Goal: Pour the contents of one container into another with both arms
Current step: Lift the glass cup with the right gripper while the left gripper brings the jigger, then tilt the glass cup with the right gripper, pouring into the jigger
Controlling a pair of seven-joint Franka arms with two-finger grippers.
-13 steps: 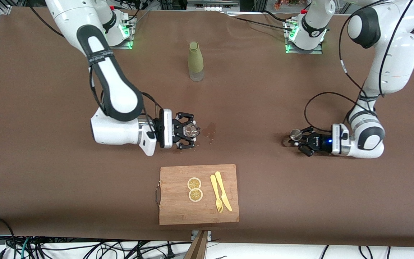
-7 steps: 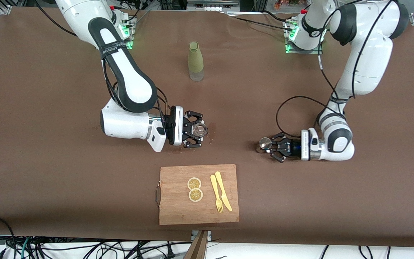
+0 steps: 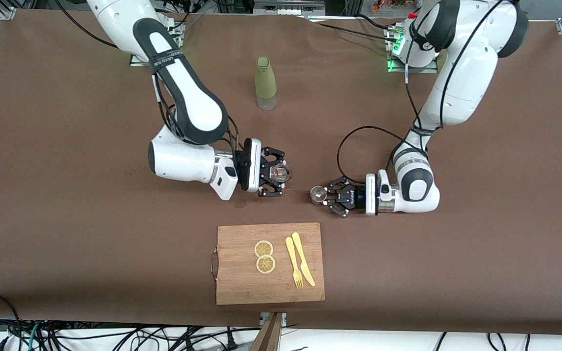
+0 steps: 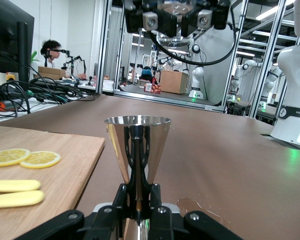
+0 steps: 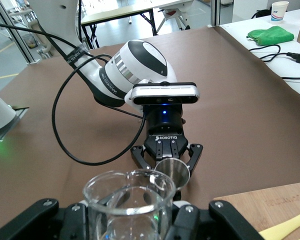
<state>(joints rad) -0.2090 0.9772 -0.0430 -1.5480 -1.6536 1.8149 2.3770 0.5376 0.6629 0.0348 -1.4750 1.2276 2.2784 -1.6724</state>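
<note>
While both arms reach in over the middle of the brown table (image 3: 66,195), the scene reads as follows.

Right gripper: the right gripper (image 3: 275,173) is clenched around a clear glass beaker (image 3: 280,172), held upright above the table between the green bottle and the cutting board; the right wrist view shows the beaker's open rim (image 5: 129,189) close up.

Left gripper: the left gripper (image 3: 332,196) grasps a small metal jigger (image 3: 317,193), also upright, its fingers pinching the narrow waist, as the left wrist view shows (image 4: 138,150).

Containers: the beaker and the jigger are near each other but apart, facing one another; the beaker sits toward the right arm's end.

Green bottle: a green bottle (image 3: 265,83) with a clear base stands upright on the table, farther from the front camera than both grippers.

Cutting board: a wooden cutting board (image 3: 242,282) lies nearer to the front camera, just below the two grippers in that view.

On the board: two lemon slices (image 3: 264,256) lie touching, with a yellow fork (image 3: 294,263) and a yellow knife (image 3: 303,258) beside them.
</note>
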